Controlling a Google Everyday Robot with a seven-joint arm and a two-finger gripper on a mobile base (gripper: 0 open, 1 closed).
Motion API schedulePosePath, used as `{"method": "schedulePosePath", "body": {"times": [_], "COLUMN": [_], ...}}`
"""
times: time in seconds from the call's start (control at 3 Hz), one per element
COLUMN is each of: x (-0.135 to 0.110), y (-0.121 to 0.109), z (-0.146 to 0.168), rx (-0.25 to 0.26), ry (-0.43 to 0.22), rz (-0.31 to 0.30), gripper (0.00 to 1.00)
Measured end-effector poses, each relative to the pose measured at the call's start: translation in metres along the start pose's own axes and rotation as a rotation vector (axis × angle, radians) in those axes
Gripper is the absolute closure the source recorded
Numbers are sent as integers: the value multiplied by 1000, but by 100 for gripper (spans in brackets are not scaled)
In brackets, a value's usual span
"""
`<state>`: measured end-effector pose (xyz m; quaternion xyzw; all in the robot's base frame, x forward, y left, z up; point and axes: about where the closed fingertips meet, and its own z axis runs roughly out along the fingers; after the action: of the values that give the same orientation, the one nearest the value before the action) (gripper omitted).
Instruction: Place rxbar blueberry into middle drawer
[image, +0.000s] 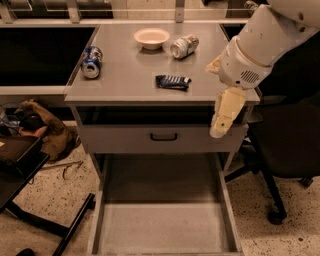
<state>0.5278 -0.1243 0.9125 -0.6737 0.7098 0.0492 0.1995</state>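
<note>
The gripper (226, 114) hangs at the bench (125, 70) right front edge; state of the jaws cannot be told. The rxbar (172, 81) lies mid-bench, clear all round, long axis left-right. The drawer (162, 230) is open below.

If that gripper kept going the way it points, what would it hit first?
The gripper hangs at the right, pointing down. It would probably meet the right wall of the open drawer first, though depth is unclear.

We see a white bowl (151, 37) far back on the tabletop (120, 80), a silver can (183, 46) lying just right of it, and a blue soda can (92, 61) lying at the left edge. The gripper (219, 131) hangs at the near right corner.
</note>
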Motion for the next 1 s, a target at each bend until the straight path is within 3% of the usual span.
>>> {"method": "schedulePosePath", "body": {"times": [0.67, 1.0], "x": [-31, -38], "y": [-40, -65], "z": [32, 56], "rx": [31, 44], "ry": [-125, -167], "rz": [-69, -69], "gripper": [0, 0]}}
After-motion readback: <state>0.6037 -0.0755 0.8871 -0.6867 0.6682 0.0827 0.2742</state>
